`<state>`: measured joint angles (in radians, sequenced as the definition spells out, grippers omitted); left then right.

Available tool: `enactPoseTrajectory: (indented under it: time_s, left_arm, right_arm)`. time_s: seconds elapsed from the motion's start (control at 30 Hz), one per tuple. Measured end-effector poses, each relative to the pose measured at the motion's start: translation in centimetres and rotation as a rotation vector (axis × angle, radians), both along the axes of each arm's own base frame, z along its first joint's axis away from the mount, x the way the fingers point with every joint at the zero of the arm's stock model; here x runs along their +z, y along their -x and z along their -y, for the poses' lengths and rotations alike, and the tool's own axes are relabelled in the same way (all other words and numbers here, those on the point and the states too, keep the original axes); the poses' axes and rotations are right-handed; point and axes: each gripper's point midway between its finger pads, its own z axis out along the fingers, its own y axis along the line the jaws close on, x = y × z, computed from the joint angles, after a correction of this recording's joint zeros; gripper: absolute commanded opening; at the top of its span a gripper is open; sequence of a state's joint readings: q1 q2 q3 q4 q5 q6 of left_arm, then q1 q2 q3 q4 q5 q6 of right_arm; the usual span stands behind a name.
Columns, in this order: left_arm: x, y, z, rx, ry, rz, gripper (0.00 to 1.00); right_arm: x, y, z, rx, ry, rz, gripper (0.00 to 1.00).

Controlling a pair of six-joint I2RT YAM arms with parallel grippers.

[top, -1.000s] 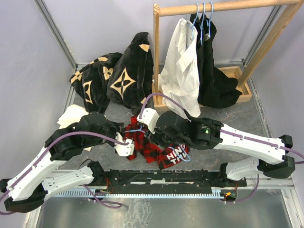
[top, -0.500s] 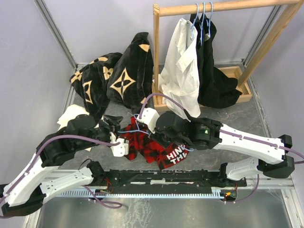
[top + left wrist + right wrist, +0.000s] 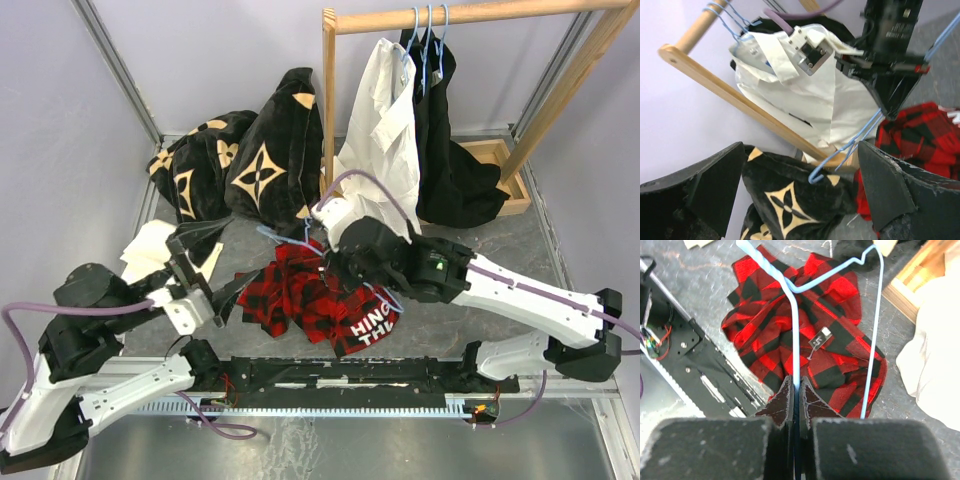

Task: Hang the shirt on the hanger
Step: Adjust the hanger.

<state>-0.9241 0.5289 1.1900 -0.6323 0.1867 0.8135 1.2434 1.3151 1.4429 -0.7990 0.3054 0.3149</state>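
The right jaws are pinched fully shut on the hanger [image 3: 796,330], gripping one thin blue wire of its frame. Seen from the right wrist, the frame runs away from them toward 12 o'clock. The shirt [image 3: 300,295] lies crumpled on the table [image 3: 470,235] directly beneath that frame, not threaded onto it. From above, the hanger's long axis runs roughly from 10 to 4 o'clock across the heap. The left jaws stand spread wide and hold nothing; the shirt sits at their 3 o'clock, near but apart. The free left arm looks best placed to lift a shoulder of the fabric toward the wire.
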Motion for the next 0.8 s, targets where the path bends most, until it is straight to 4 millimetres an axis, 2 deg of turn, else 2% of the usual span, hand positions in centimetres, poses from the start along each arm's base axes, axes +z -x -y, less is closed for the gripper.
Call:
enactPoseTrajectory:
  time_s: [0.1, 0.23, 0.4, 0.57, 0.7, 0.8]
  left_arm:
    - [1.4, 0.5, -0.4, 0.0, 0.105, -0.03, 0.99]
    - [1.0, -0.2, 0.0, 0.034, 0.22, -0.172, 0.99]
    - [-2.5, -2.2, 0.5, 0.151, 0.298, -0.411, 0.99]
    - [-5.1, -4.9, 0.0, 0.361, 0.384, -0.618, 0.99]
    - [-8.7, -6.8, 0.7, 0.511, 0.329, -0.741, 0.99]
    - [-12.1, -8.1, 1.6, 0.619, 0.23, -0.823, 0.99]
  right_arm:
    - [0.1, -1.7, 1.1, -0.08, -0.067, -0.039, 0.0]
    - [1.2, -3.0, 2.5, -0.141, -0.179, -0.075, 0.0]
    - [3.7, -2.6, 3.0, -0.13, -0.287, -0.065, 0.0]
    - [4.6, -2.2, 3.8, -0.13, -0.329, -0.047, 0.0]
    - [5.0, -1.9, 4.8, -0.145, -0.345, -0.033, 0.0]
    - [5.6, -1.8, 5.2, -0.147, -0.365, -0.022, 0.0]
